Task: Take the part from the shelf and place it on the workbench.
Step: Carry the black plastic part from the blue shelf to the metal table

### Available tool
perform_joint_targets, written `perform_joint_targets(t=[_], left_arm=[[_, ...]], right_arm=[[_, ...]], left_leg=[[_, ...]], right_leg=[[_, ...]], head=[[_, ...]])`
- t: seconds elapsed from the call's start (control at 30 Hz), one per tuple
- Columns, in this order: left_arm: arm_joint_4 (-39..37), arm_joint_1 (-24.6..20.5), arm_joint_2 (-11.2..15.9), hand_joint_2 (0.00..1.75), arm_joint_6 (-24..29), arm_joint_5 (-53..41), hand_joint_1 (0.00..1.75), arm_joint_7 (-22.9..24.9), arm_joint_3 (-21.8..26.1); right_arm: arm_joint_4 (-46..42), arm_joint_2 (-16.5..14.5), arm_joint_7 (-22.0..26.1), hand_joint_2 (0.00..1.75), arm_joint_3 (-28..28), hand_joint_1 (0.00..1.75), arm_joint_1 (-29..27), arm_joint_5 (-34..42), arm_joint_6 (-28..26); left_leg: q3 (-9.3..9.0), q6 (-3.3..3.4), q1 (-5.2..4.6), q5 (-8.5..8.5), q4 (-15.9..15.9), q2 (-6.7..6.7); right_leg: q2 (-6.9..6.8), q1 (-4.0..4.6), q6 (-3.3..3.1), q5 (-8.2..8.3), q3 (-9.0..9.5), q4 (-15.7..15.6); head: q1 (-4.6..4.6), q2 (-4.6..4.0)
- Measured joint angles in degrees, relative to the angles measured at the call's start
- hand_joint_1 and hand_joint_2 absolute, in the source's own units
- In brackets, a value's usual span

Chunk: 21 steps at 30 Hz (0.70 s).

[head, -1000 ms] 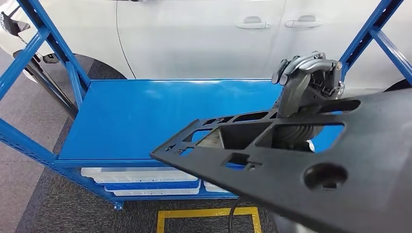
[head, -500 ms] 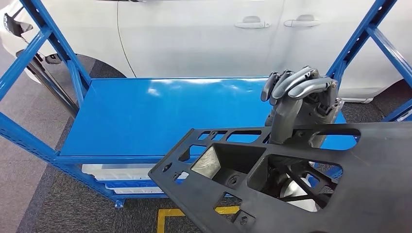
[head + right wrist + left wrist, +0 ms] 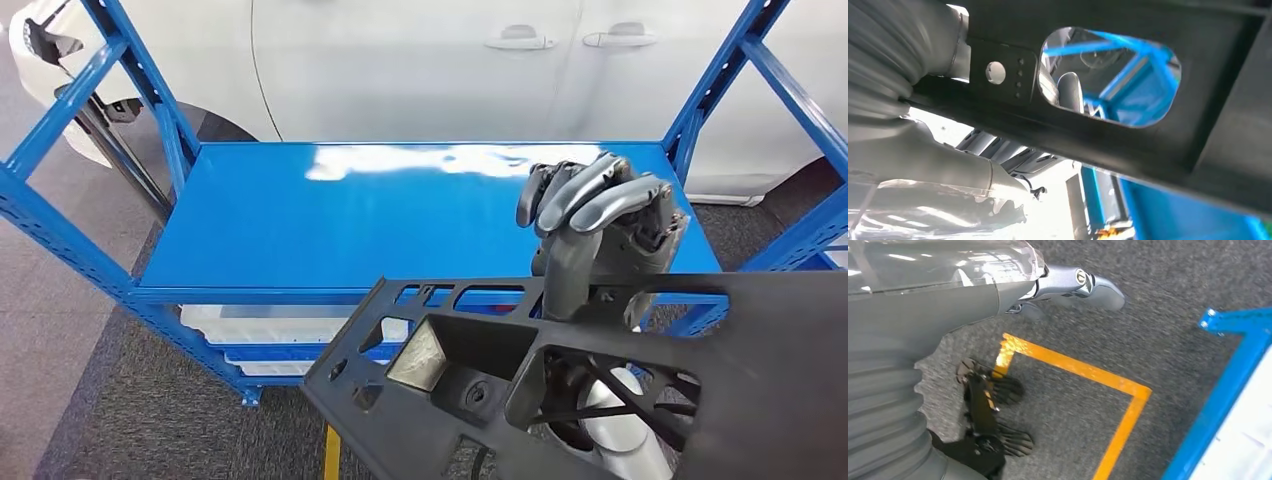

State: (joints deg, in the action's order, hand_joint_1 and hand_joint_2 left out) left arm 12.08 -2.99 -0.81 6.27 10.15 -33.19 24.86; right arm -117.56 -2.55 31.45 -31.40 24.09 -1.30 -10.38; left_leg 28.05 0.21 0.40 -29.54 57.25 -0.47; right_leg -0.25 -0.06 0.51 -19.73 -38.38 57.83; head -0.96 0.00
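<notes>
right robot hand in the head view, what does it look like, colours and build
The right robot hand has silver-grey metallic fingers with darker grey segments, over an exposed dark mechanical palm. A thick matte grey thumb runs down its front. Below it, the forearm is smooth, shiny silver.

We see the shelf [image 3: 400, 225] top bare and open from the front. Its sloping blue posts [image 3: 140, 75] close in both ends, and a white car [image 3: 420, 70] stands just behind it, blocking passage to the rear. In front of the shelf, the black part [image 3: 600, 390], held in our right hand [image 3: 600, 235], overhangs the shelf's front right edge and bars approach there; the front left stays open.
</notes>
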Motion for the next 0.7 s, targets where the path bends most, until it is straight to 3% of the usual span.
perform_joint_targets(t=[0.03, 0.07, 0.1, 0.17, 0.2, 0.23, 0.27, 0.3, 0.33, 0.4, 0.47, 0.53, 0.57, 0.6, 0.63, 0.7], left_arm=[[0.0, 0.0, 0.0, 1.75, 0.2, -0.2, 0.00, 0.8, 0.0], [0.0, 0.0, -0.1, 1.75, 0.6, -0.5, 0.00, 1.9, 0.0], [0.0, 0.0, -0.1, 1.75, 1.3, -1.1, 0.00, 3.1, 0.0], [0.0, 0.1, -0.1, 1.75, 3.0, -2.4, 0.00, 5.5, -0.2], [0.0, 0.2, -0.1, 1.75, 3.6, -2.9, 0.00, 6.5, -0.3], [0.0, 0.3, -0.1, 1.75, 4.1, -3.3, 0.00, 7.2, -0.4], [0.0, 0.4, -0.1, 1.75, 4.5, -3.5, 0.00, 7.8, -0.4], [0.0, 0.4, -0.1, 1.75, 4.9, -3.6, 0.00, 8.3, -0.5], [0.0, 0.5, -0.1, 1.75, 5.1, -3.7, 0.00, 8.5, -0.5], [0.0, 0.6, -0.1, 1.75, 5.3, -4.0, 0.00, 8.7, -0.5], [0.0, 0.7, 0.0, 1.75, 5.3, -4.1, 0.00, 8.7, -0.6], [0.0, 0.8, 0.1, 1.75, 5.0, -4.1, 0.00, 8.5, -0.6], [0.0, 0.8, 0.2, 1.75, 4.9, -4.1, 0.00, 8.5, -0.6], [0.0, 0.9, 0.2, 1.75, 4.9, -4.1, 0.00, 8.4, -0.6], [0.0, 1.0, 0.3, 1.75, 4.8, -4.1, 0.00, 8.4, -0.6], [0.0, 1.0, 0.3, 1.75, 4.7, -4.1, 0.00, 8.3, -0.6]], right_arm=[[-0.1, 0.0, 0.0, 1.75, 0.0, 1.75, 0.0, -0.1, 0.2], [-0.2, 0.1, 0.0, 1.75, 0.1, 1.75, -0.1, -0.1, 0.5], [-0.3, 0.1, 0.0, 1.75, 0.3, 1.75, -0.1, -0.2, 0.8], [-0.4, 0.2, 0.0, 1.75, 0.5, 1.75, -0.3, -0.4, 1.2], [-0.4, 0.3, 0.1, 1.75, 0.6, 1.75, -0.4, -0.4, 1.2], [-0.4, 0.4, 0.2, 1.75, 0.8, 1.75, -0.6, -0.4, 1.2], [-0.4, 0.5, 0.3, 1.75, 0.9, 1.75, -0.7, -0.4, 1.2], [-0.4, 0.6, 0.5, 1.75, 1.1, 1.75, -0.8, -0.4, 1.2], [-0.4, 0.6, 0.6, 1.75, 1.3, 1.75, -0.9, -0.4, 1.2], [-0.5, 0.7, 0.8, 1.75, 1.6, 1.75, -0.8, -0.4, 1.2], [-0.5, 0.7, 1.1, 1.75, 1.8, 1.75, -0.8, -0.3, 1.2], [-0.4, 0.8, 1.2, 1.75, 2.0, 1.75, -0.8, -0.2, 1.2], [-0.4, 0.8, 1.3, 1.75, 2.0, 1.75, -0.8, -0.2, 1.2], [-0.4, 0.8, 1.3, 1.75, 2.0, 1.75, -0.8, -0.2, 1.2], [-0.3, 0.8, 1.3, 1.75, 2.0, 1.75, -0.9, -0.2, 1.2], [-0.2, 0.8, 1.3, 1.75, 2.0, 1.75, -1.0, -0.1, 1.2]], left_leg=[[0.37, 0.35, 0.08, 0.59, 0.0, 0.14], [0.91, 0.75, 0.18, 1.30, -0.1, 0.28], [1.60, 1.08, 0.34, 2.07, -0.2, 0.44], [3.23, 1.46, 0.35, 3.43, -0.2, 0.67], [4.09, 1.46, 0.32, 4.05, -0.1, 0.73], [4.99, 1.43, 0.30, 4.63, 0.0, 0.79], [5.87, 1.36, 0.29, 5.17, 0.2, 0.83], [6.77, 1.26, 0.29, 5.69, 0.4, 0.84], [7.53, 1.13, 0.28, 6.17, 0.6, 0.83], [8.56, 0.66, 0.22, 7.06, 0.9, 0.73], [8.77, -0.03, 0.25, 7.99, 0.7, 0.67], [8.84, -0.74, 0.36, 8.77, 0.4, 0.64], [9.22, -0.98, 0.38, 8.00, 0.9, 0.60], [9.78, -1.16, 0.40, 6.25, 2.1, 0.56], [10.59, -1.29, 0.47, 3.43, 4.6, 0.53], [12.26, -1.59, 0.50, -2.21, 11.9, 0.51]], right_leg=[[0.09, -0.07, 0.31, 0.02, -0.24, 0.0], [0.17, -0.12, 0.65, -1.06, -0.74, 0.8], [0.24, -0.20, 0.99, -3.16, -1.49, 2.5], [0.27, -0.46, 1.60, -9.39, -3.37, 9.3], [0.27, -0.56, 1.82, -11.53, -4.00, 13.1], [0.27, -0.62, 1.97, -12.46, -4.06, 15.9], [0.27, -0.66, 2.00, -12.02, -3.19, 16.6], [0.27, -0.68, 1.91, -10.82, -1.30, 15.4], [0.28, -0.66, 1.69, -9.56, 1.56, 12.3], [0.30, -0.40, 0.94, -9.40, 7.86, 4.0], [0.31, 0.03, 0.19, -10.23, 10.59, -0.5], [0.17, 0.10, -0.57, -9.27, 10.12, -1.0], [0.04, -0.01, -1.11, -8.57, 9.65, -1.3], [-0.09, -0.13, -1.59, -7.78, 9.05, -1.6], [-0.20, -0.24, -1.96, -6.95, 8.27, -1.7], [-0.24, -0.09, -2.25, -5.48, 6.38, -1.7]], head=[[0.07, 0.00], [0.03, 0.00], [-0.02, 0.01], [-0.15, 0.01], [-0.16, 0.01], [-0.16, 0.01], [-0.16, 0.01], [-0.19, 0.00], [-0.18, 0.00], [-0.13, 0.01], [-0.28, 0.01], [-0.57, 0.01], [-0.63, 0.01], [-0.53, 0.00], [-0.40, 0.00], [-0.16, 0.00]])
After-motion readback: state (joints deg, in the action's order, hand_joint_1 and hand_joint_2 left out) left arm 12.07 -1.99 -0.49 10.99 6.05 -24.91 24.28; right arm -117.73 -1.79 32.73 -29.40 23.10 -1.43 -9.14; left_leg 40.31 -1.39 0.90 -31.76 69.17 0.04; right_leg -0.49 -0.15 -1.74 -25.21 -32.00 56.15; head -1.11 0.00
